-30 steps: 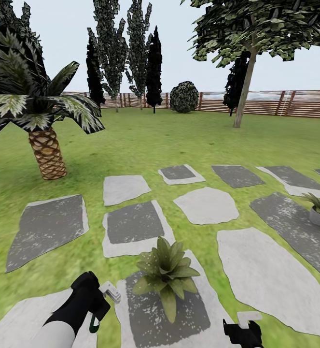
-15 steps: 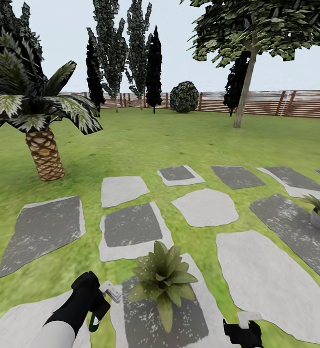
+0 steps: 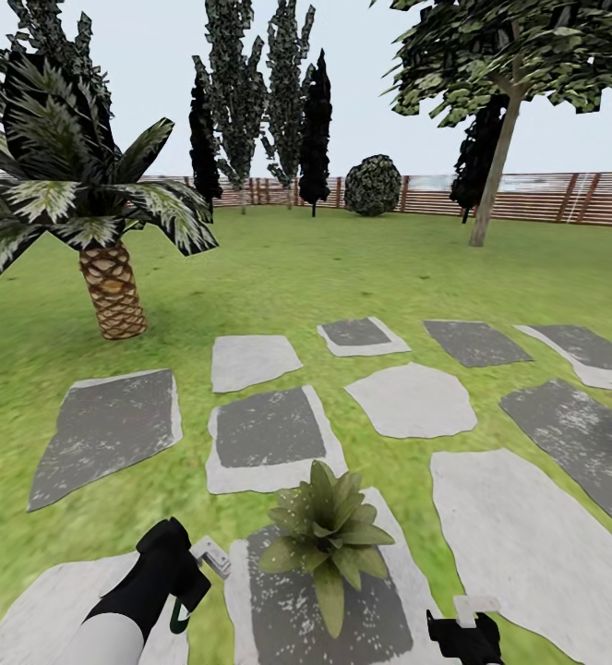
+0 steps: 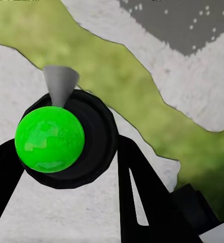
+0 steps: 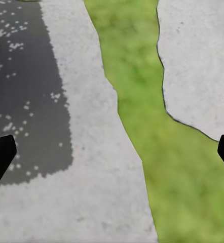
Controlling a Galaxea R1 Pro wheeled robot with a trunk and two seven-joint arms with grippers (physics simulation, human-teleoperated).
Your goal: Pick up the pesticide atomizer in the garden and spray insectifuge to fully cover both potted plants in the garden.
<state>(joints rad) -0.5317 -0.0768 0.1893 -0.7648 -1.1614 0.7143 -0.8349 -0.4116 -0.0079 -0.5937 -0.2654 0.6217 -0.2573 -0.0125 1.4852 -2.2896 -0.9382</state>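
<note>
Left hand (image 3: 198,566) clenched on small bright green spray atomizer with whitish nozzle (image 4: 49,139), right hand (image 5: 112,152) released, low green-leaved rosette plant (image 3: 329,534) between them on grey stepping stone (image 3: 379,619).

Open lawn (image 3: 361,268) and flat stepping stones (image 3: 413,399) ahead; a potted plant (image 3: 329,534) stands between the two grippers, a palm (image 3: 93,222) rises far left

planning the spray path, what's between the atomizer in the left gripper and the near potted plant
Head view: only a narrow grass strip and bare stone edge separate the atomizer in the left gripper from the near potted plant.
</note>
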